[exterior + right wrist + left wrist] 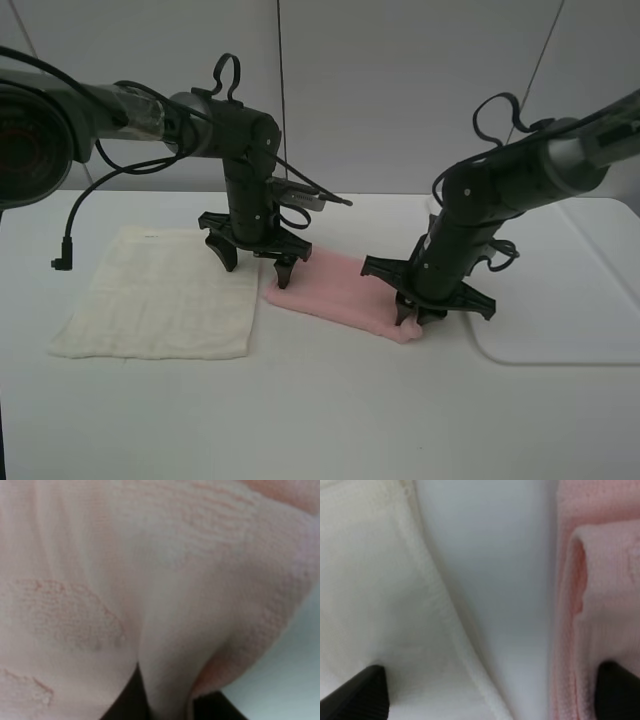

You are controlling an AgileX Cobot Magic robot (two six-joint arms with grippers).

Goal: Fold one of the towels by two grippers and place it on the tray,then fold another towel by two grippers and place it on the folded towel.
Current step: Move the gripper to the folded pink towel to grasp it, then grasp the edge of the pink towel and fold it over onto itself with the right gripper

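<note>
Pink towel (335,288), one; white towel (160,295), one; tray (570,300), one.

Bright, even light, soft shadows; close wrist views blur the pink towel (165,580).

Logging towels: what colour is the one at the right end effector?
A pink towel; best in exterior high view.

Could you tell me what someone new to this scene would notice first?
The pink towel lies mid-table with its near right corner pinched by the right gripper. The left gripper hangs open astride the gap between it and the flat white towel on the left; the tray sits at right.
</note>
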